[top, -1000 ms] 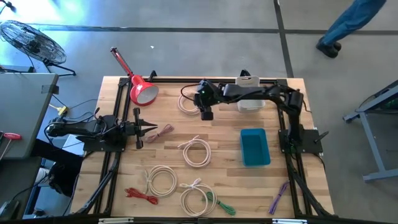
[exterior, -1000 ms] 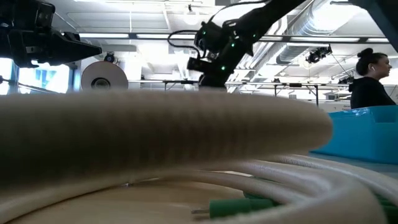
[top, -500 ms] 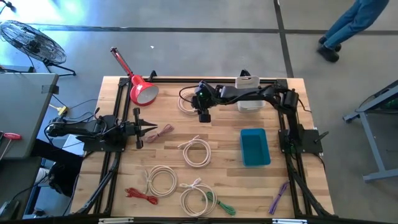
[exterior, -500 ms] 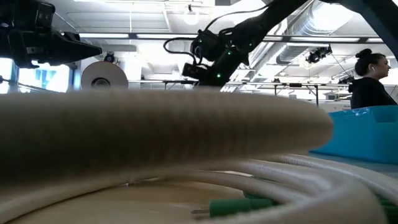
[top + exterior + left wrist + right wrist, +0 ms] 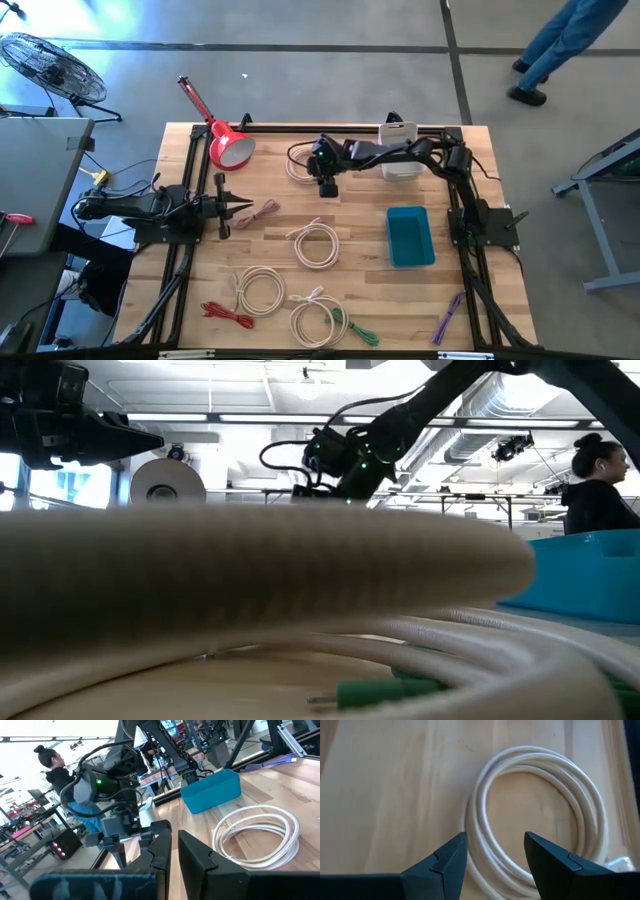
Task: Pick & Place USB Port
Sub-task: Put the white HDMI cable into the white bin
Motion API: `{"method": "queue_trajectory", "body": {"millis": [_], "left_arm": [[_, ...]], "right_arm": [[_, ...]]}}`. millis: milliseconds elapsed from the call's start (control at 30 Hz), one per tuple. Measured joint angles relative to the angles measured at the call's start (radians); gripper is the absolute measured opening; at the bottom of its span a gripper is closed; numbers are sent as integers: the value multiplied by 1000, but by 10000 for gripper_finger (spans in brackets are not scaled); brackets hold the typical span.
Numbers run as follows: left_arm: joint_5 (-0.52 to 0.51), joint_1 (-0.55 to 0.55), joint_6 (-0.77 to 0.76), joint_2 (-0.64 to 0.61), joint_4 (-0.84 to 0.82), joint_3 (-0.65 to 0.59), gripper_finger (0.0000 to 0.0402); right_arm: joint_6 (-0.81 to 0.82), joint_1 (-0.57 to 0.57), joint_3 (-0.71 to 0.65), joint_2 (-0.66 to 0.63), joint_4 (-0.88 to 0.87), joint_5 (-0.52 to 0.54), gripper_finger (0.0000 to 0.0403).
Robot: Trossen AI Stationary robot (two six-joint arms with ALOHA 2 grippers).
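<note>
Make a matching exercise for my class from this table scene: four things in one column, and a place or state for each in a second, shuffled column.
Things:
1. right tool
2. left tool
3. blue bin
4. red lamp

Places or states:
A. empty, on the right half of the table
B. shut, by the table's left edge
C. at the far left corner of the table
D. open, above a white cable coil

Pairs: 1-D, 2-B, 3-A, 4-C
</note>
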Motion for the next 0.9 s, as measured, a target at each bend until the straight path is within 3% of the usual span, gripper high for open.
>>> {"method": "queue_trajectory", "body": {"millis": [667, 900], "left_arm": [[3, 0, -3, 0, -1, 0, 29], [25, 0, -4, 0, -3, 0, 29]], "right_arm": [[98, -2, 0, 43, 22, -70, 188], [129, 38, 116, 120, -65, 51, 188]]}}
